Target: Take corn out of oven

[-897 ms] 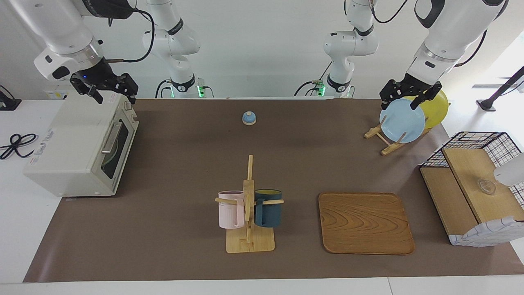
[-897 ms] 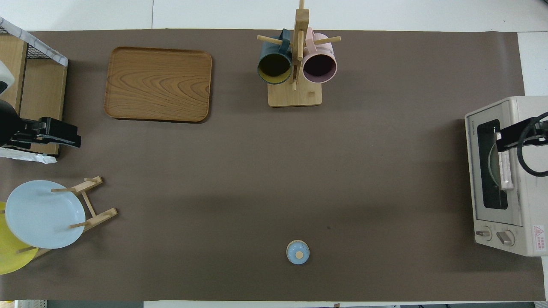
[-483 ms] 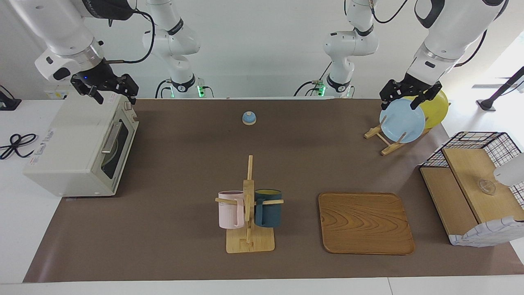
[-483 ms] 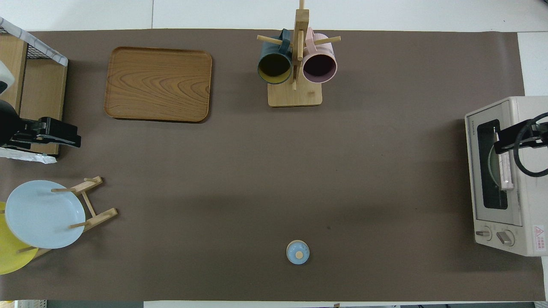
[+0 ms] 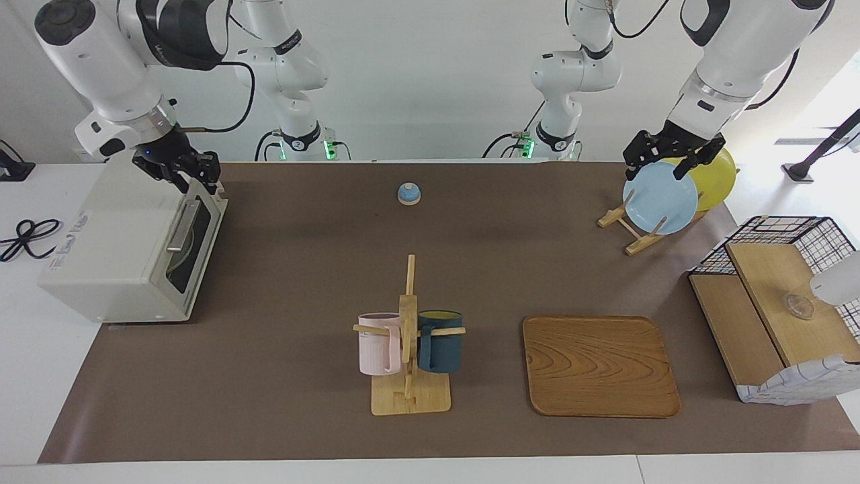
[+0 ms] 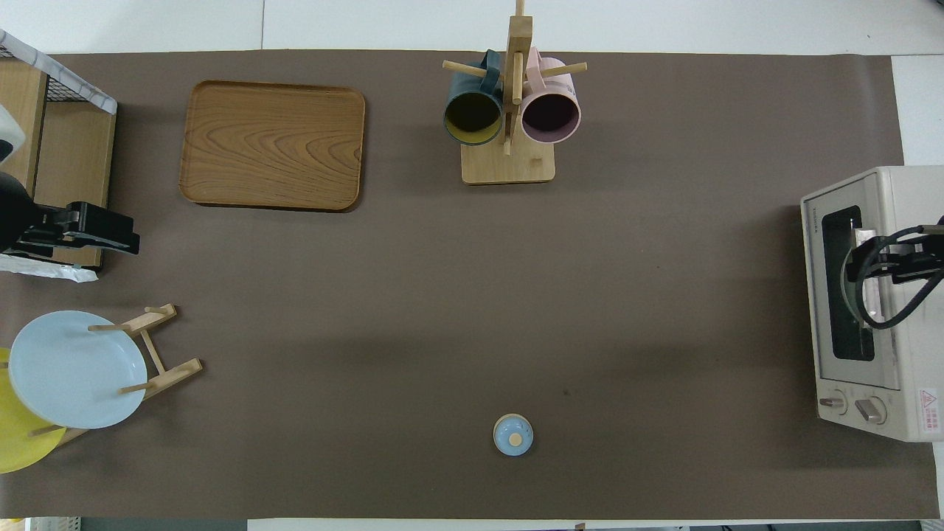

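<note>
In front of the cream-white toaster oven (image 5: 127, 242), whose dark glass door is shut, the brown-covered bench (image 5: 295, 269) lies bare out to the wooden mug stand (image 5: 408, 349) holding a pink and a dark blue mug. The small blue domed lid (image 5: 408, 193) sits alone nearer the robots. The right claw (image 5: 191, 176) crowds the door's top edge.

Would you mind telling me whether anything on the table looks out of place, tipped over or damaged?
Nothing stands out. The oven sits squarely with its door shut, both mugs hang on their stand, the plates lean in their rack, and the wooden tray lies flat.
</note>
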You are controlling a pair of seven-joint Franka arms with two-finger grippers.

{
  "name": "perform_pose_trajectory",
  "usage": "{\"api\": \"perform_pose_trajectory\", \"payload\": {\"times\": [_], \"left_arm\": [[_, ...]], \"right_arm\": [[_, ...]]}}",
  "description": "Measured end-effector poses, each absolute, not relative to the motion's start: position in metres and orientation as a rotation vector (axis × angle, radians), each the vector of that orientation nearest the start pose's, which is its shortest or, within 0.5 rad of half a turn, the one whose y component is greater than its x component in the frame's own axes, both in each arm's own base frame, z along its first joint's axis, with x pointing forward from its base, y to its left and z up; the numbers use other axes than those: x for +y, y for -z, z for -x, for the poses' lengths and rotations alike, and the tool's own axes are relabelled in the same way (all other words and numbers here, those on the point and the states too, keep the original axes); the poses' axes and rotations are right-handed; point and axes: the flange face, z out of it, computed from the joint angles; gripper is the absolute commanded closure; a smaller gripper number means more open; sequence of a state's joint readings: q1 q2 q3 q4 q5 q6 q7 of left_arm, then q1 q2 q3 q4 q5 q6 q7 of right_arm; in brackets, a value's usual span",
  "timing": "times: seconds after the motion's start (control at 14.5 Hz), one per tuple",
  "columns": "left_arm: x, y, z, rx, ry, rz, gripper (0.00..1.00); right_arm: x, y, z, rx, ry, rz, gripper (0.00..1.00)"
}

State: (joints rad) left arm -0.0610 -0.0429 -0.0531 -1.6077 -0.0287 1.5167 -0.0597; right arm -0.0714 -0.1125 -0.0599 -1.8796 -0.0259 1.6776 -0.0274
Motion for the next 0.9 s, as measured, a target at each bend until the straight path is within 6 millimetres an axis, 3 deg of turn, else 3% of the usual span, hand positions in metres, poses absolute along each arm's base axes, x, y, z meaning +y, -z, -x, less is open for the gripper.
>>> {"api": "perform_pose_trajectory", "payload": {"times": [0.55,0.9], "left_arm": [[-0.065,-0.626,-0.531,0.087,-0.080,3.161,0.00],[-0.065,-0.626,-0.531,0.087,-0.079,3.161,0.00]], "right_arm": [[-0.117,-0.508,-0.507,0.255,-0.041,3.150,1.00],[-0.135,-0.494,-0.508,0.305,-0.043,3.146,1.00]]}}
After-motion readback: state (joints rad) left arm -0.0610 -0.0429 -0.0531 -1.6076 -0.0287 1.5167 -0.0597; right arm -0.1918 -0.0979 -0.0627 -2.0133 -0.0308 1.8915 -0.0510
